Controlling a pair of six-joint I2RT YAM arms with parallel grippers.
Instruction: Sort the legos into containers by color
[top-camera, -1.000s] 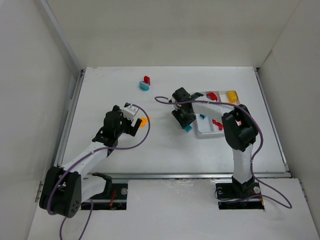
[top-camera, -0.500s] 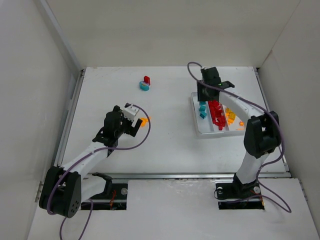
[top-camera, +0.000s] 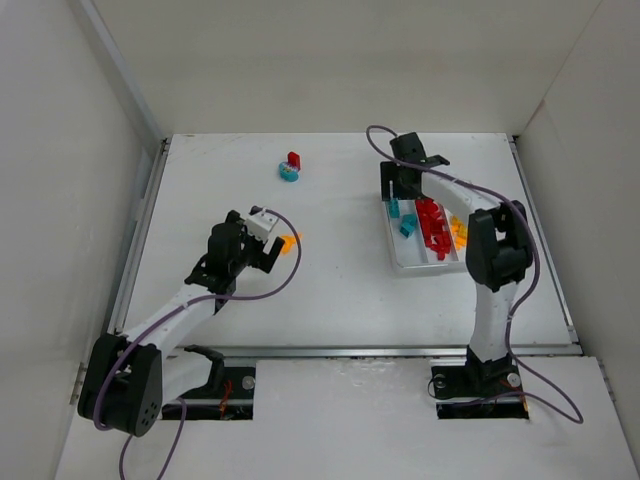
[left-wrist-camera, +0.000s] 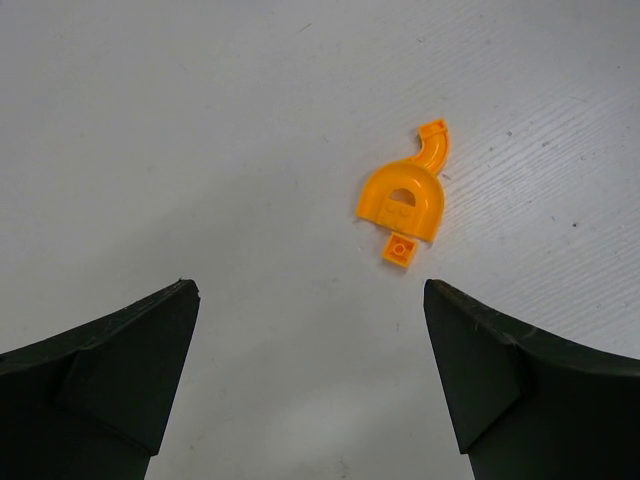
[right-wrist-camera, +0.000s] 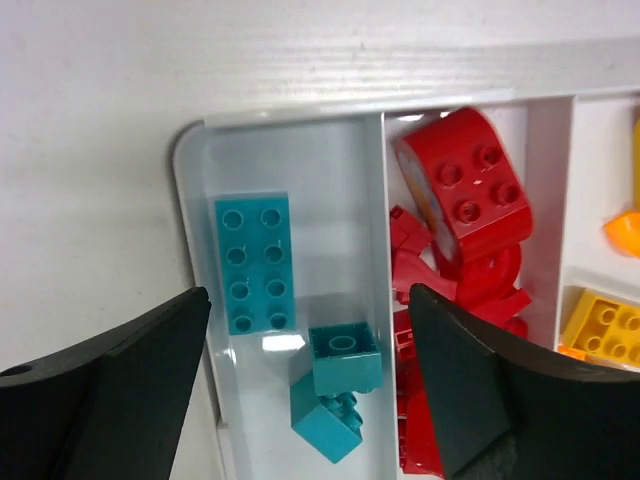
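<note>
The white tray (top-camera: 394, 262) lies at the right, its containers running side by side. Teal legos (top-camera: 402, 217) fill the left one, red legos (top-camera: 432, 224) the middle one, orange and yellow legos (top-camera: 460, 232) the right one. My right gripper (top-camera: 398, 190) hovers open and empty over the left compartment (right-wrist-camera: 190, 190), above a long teal brick (right-wrist-camera: 255, 262) and two small teal bricks (right-wrist-camera: 345, 358). My left gripper (left-wrist-camera: 310, 290) stands open over the bare table, just short of an orange arch (left-wrist-camera: 403, 200), a tiny orange square (left-wrist-camera: 400, 250) and a curved orange piece (left-wrist-camera: 435, 145).
A red lego (top-camera: 294, 159) and a teal-blue round lego (top-camera: 289, 173) sit together at the far middle of the table. White walls close in the table on the left, back and right.
My right gripper carried a teal brick from the table's middle over to the tray and opened; the brick now lies in the left compartment. The left arm has not moved.
</note>
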